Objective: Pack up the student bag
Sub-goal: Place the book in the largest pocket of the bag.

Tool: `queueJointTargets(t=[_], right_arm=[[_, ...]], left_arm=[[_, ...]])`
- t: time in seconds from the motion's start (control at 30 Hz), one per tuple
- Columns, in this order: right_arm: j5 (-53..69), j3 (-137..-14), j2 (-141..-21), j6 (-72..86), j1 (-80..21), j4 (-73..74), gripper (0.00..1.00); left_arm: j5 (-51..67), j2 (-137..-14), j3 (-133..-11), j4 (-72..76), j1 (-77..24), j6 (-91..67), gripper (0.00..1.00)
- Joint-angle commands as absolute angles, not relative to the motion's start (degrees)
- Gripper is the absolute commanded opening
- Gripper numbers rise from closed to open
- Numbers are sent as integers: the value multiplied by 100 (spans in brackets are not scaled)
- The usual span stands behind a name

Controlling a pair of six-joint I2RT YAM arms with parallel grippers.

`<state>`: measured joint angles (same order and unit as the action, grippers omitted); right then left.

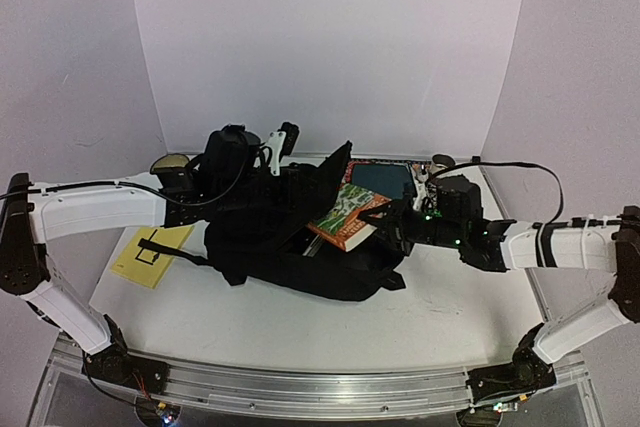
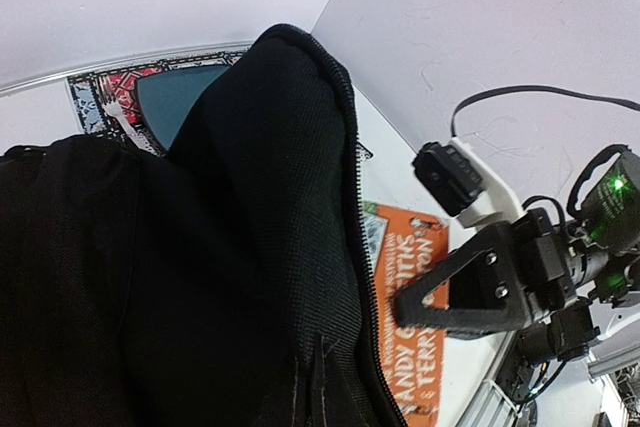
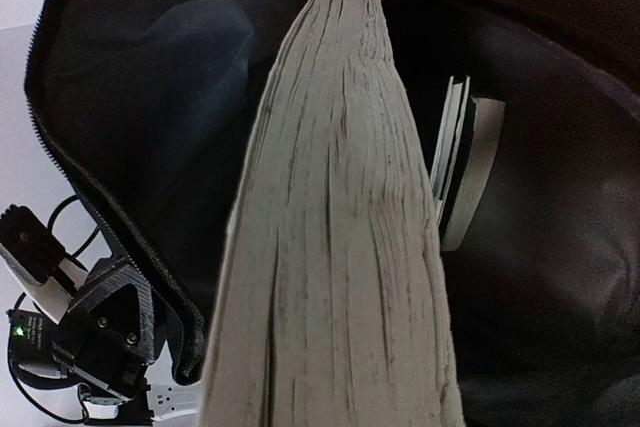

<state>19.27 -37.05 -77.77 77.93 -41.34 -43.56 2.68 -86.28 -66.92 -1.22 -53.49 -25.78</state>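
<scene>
**Inspector:** Left arm status?
**Operator:** I read it stretched in from the left, wrist high, left gripper [image 1: 286, 144] clamped tight on the rim of the student bag [image 1: 300, 267].
**Inspector:** Right?
**Operator:** Forearm level, right gripper [image 1: 388, 222] pinching a paperback book [image 1: 345, 212] by its edge.

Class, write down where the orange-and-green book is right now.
The orange-and-green book is just right of centre in the top view, tilted in the open mouth of the student bag, held by the right gripper, a teal plate just behind.

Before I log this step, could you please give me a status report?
Left gripper shut on student bag rim, holding it open. Right gripper shut on orange book, angled into opening. Thin book already inside, beside the path.
</scene>
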Motion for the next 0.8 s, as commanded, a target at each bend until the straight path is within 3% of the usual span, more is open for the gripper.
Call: queueJointTargets(t=[0.0,0.4,0.77], right_arm=[[2114,-4324,-8185,7833,-4415,-5553,0],[2431,-4620,-9115,7994,-4738,-5614,0],[2557,-5912,-9968,7044,-4729,-4356,0]], left_arm=[[598,-8335,-6937,867,-5396,-2566,0],[223,-8068,-6694,879,-5397,-2416,0],[1480,-7923,-6358,868,-5404,-2478,0]])
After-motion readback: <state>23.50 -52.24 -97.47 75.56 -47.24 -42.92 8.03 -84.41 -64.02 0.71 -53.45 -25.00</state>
